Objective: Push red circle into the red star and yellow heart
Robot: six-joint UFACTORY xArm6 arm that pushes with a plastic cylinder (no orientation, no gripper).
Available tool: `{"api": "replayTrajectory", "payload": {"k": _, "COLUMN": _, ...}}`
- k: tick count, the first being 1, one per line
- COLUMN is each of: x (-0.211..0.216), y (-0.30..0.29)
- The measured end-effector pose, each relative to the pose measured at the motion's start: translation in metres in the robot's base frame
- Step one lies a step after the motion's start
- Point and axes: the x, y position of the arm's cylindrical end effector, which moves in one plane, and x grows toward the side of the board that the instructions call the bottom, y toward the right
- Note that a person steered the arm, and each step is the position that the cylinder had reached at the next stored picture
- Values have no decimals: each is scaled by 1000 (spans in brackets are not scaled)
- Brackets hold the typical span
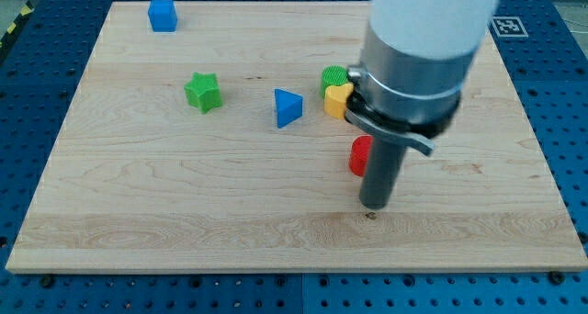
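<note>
The red circle [359, 155] lies right of the board's middle, partly hidden behind my rod. My tip [373, 207] rests on the board just below and to the right of it, close to touching. The yellow heart [336, 100] lies above the red circle, against a green circle [333, 77], with my arm covering its right side. The red star does not show; it may be hidden behind my arm.
A blue triangle [287, 107] lies left of the yellow heart. A green star [203, 91] lies further left. A blue cube [163, 15] sits near the board's top left corner. The wooden board [138, 195] sits on a blue perforated table.
</note>
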Motion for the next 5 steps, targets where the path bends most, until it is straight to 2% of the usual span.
{"api": "replayTrajectory", "payload": {"k": 1, "x": -31, "y": 20}}
{"api": "replayTrajectory", "payload": {"k": 2, "x": -41, "y": 1}}
{"api": "replayTrajectory", "payload": {"k": 4, "x": -9, "y": -19}}
{"api": "replayTrajectory", "payload": {"k": 5, "x": -40, "y": -12}}
